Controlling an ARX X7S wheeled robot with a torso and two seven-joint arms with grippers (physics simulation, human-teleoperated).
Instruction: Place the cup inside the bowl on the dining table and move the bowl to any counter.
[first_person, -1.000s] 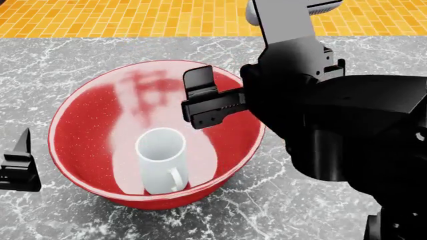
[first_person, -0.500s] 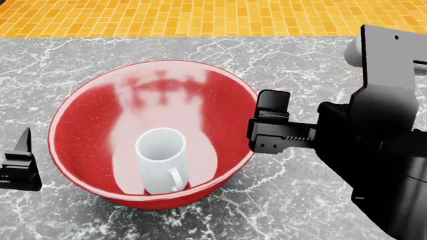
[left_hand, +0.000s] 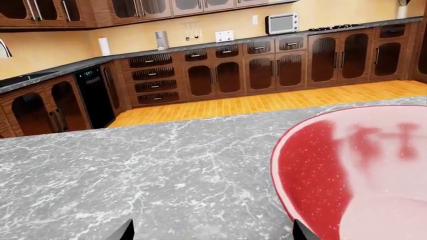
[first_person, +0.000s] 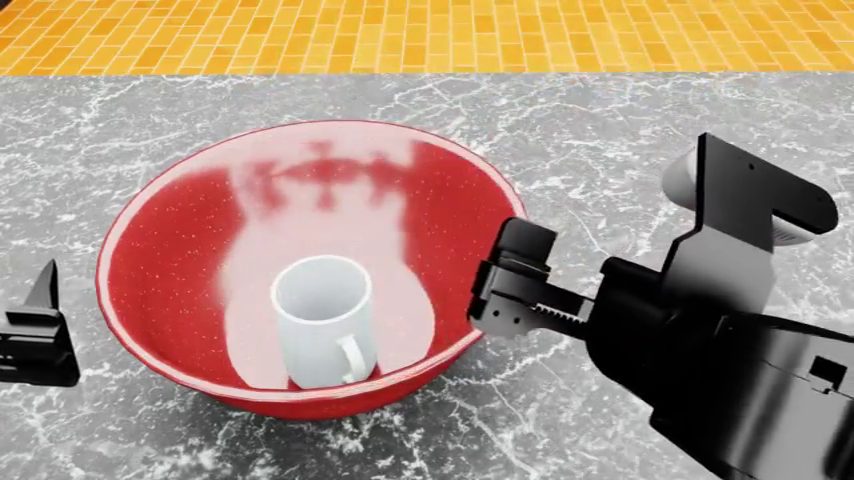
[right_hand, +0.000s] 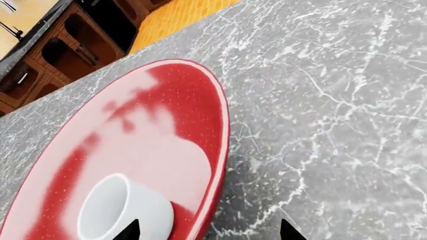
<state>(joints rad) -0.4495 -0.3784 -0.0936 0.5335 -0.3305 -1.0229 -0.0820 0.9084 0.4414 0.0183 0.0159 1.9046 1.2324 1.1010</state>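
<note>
Grey marble w/ white veins fills most of the head view: the dining table (first_person: 641, 140), w/ orange brick-pattern floor (first_person: 400, 35) beyond its far edge. On it sits the bowl (first_person: 174, 230), big, glossy red, pale speckles, thin pale rim, broad whitish reflection across the inside. The cup (first_person: 320, 320) stands upright inside the bowl, toward the near side, open mouth up, small loop handle on the near-right side. Right gripper (first_person: 501, 290) is at the bowl's right rim, black fingers pointing toward the bowl from outside; in the right wrist view the two fingertips (right_hand: 127, 231) show spread apart at the frame edge, one over the bowl's inside by the cup (right_hand: 123, 210), the other over bare table (right_hand: 347, 100), so the jaws straddle the rim (right_hand: 223, 150) and aren't closed on it. Whether a finger touches the rim, can't tell. Left gripper (first_person: 38, 335) is low at the left of the head view, beside the bowl but apart from it; its wrist view shows two finger tips (left_hand: 123, 232) wide apart over the table, bowl (left_hand: 313, 170) off to one side, nothing between them. Behind, the left wrist view shows dark-topped counter (left_hand: 67, 65) over reddish-brown cabinets (left_hand: 227, 75), a microwave (left_hand: 281, 23) on top, yellow wall.
</note>
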